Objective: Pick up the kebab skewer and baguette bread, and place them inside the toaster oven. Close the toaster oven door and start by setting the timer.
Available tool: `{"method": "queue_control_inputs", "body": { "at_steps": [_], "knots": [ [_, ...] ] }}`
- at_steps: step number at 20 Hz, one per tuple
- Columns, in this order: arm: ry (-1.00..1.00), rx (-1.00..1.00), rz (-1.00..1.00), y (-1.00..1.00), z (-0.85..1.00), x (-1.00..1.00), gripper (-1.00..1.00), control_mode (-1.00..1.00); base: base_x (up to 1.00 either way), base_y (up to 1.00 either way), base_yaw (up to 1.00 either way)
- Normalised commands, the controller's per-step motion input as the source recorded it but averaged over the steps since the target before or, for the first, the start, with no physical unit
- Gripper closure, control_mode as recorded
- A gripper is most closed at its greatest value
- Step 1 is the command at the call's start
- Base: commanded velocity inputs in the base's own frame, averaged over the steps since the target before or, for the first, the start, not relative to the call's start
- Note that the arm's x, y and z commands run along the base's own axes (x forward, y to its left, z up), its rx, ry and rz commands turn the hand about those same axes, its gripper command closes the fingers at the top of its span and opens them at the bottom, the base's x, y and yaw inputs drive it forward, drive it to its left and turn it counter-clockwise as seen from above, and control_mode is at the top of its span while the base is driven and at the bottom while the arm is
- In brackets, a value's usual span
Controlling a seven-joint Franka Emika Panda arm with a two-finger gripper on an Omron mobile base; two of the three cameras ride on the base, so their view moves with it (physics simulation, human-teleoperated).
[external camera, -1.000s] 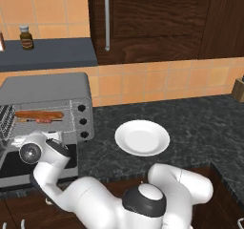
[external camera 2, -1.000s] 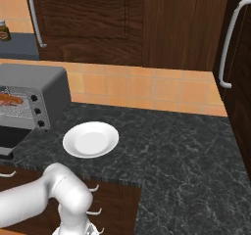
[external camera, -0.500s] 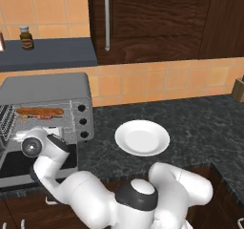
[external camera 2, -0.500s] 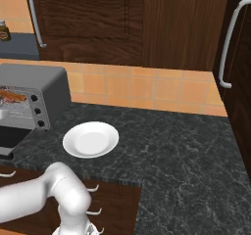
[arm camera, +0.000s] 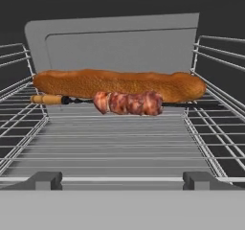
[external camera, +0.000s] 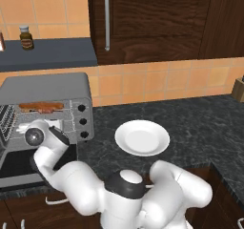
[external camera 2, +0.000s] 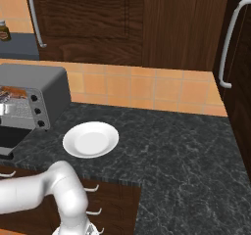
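Gripper jaws stand wide with nothing between them; from where I sit I can't pick out the fingertips themselves, but the arm's wrist is right at the mouth of the toaster oven point(external camera: 45, 87). Through the hand camera I look straight into the oven cavity at the wire rack point(arm camera: 119, 143). On that rack lies the baguette bread point(arm camera: 119, 84), stretched across nearly from one side rack to the other, towards the back wall. Just in front of it and touching it along its length lies the kebab skewer point(arm camera: 127, 102), its meat chunks near the middle and its pale handle end pointing to the left of that view. The toaster oven door point(external camera: 19, 166) hangs down open below the cavity. On the counter point(external camera 2: 171, 141) beside the oven sits a white plate point(external camera: 142, 137), with nothing on it.
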Motion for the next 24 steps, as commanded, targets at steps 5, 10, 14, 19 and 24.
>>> {"method": "queue_control_inputs", "body": {
  "at_steps": [5,10,14,19,24],
  "knots": [
    [0.0,0.0,0.0,0.0,0.0,0.25,-1.0,-1.0,0.0,0.0,0.0],
    [0.0,0.0,0.0,0.0,0.0,0.22,-1.0,-1.0,0.0,0.0,0.0],
    [0.0,0.0,0.0,0.0,0.0,0.26,-1.0,-1.0,0.0,0.0,0.0],
    [0.0,0.0,0.0,0.0,0.0,0.25,-1.0,-1.0,0.0,0.0,0.0],
    [-0.01,0.0,0.0,0.0,0.0,-0.34,-1.0,-1.0,0.0,0.0,0.0]
  ]
}}
